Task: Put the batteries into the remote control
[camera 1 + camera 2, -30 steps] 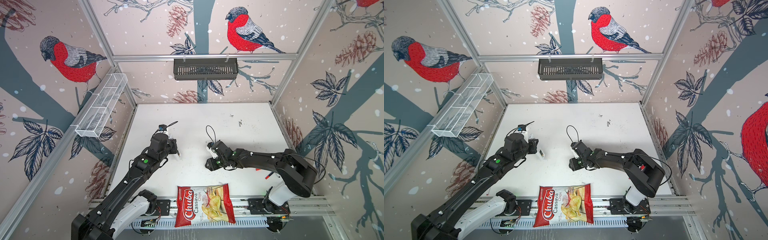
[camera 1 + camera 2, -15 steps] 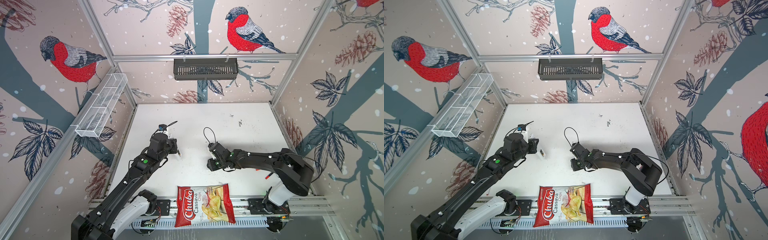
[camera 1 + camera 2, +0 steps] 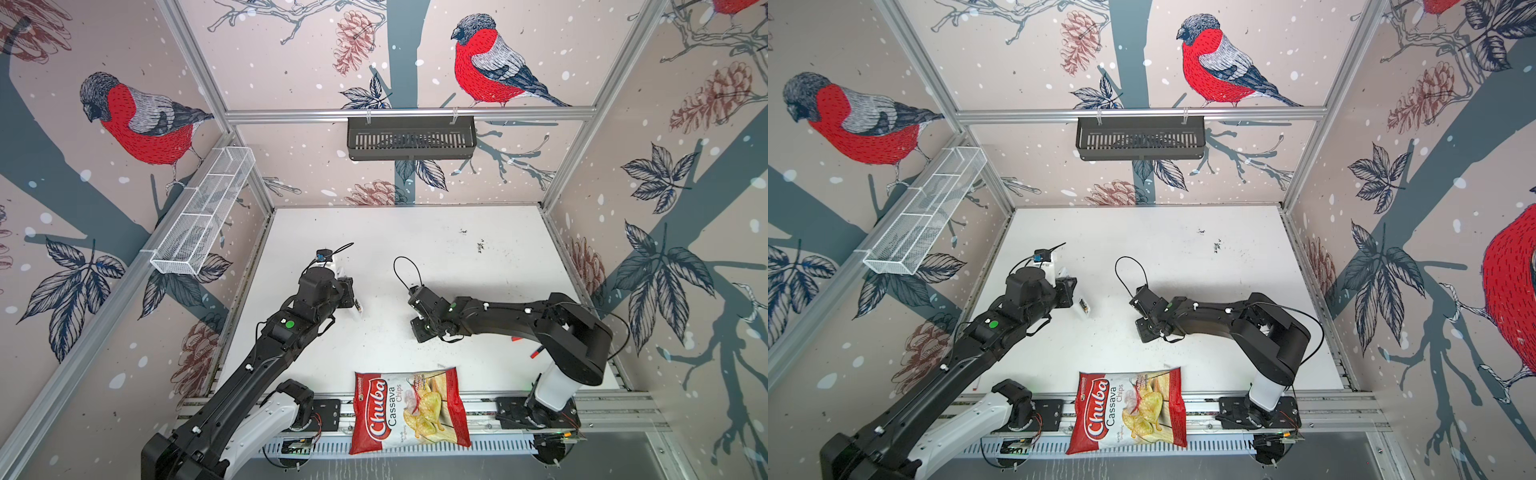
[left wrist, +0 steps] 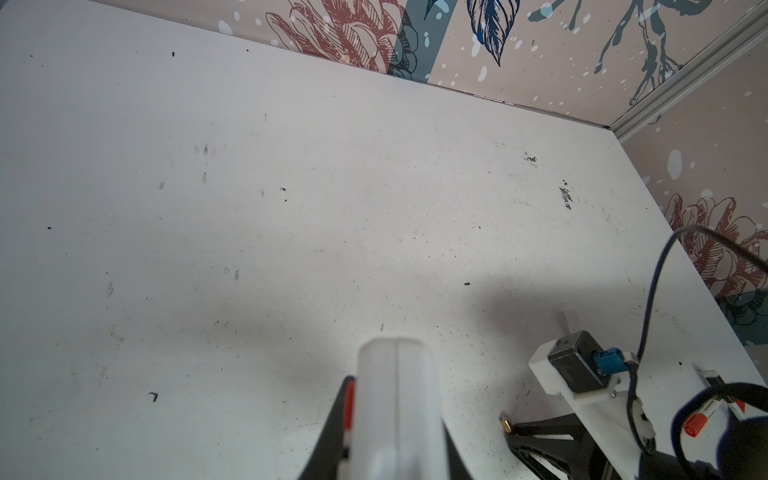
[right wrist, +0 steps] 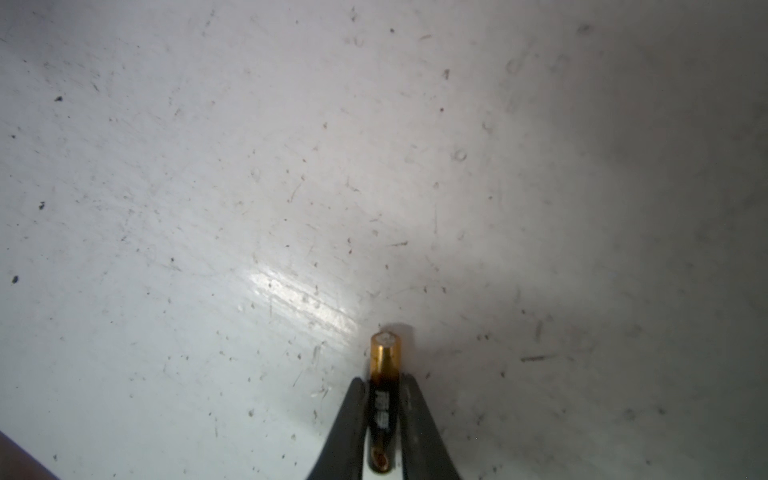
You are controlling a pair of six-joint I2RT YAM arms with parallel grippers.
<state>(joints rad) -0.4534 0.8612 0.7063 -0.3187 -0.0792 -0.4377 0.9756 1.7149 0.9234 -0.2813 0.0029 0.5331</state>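
Black right hand (image 5: 384, 380) pinches a battery (image 5: 385, 353) (gold end protruding), nearly closed.

A red Chuba Cassava Chips bag (image 3: 409, 409) lies at lower centre in both top views, across the front edge of the white table (image 3: 415, 232). A black slotted basket (image 3: 411, 139) hangs at upper centre and a white mesh basket (image 3: 203, 218) at left. Small red-tipped bits (image 3: 535, 354) lie at lower right.
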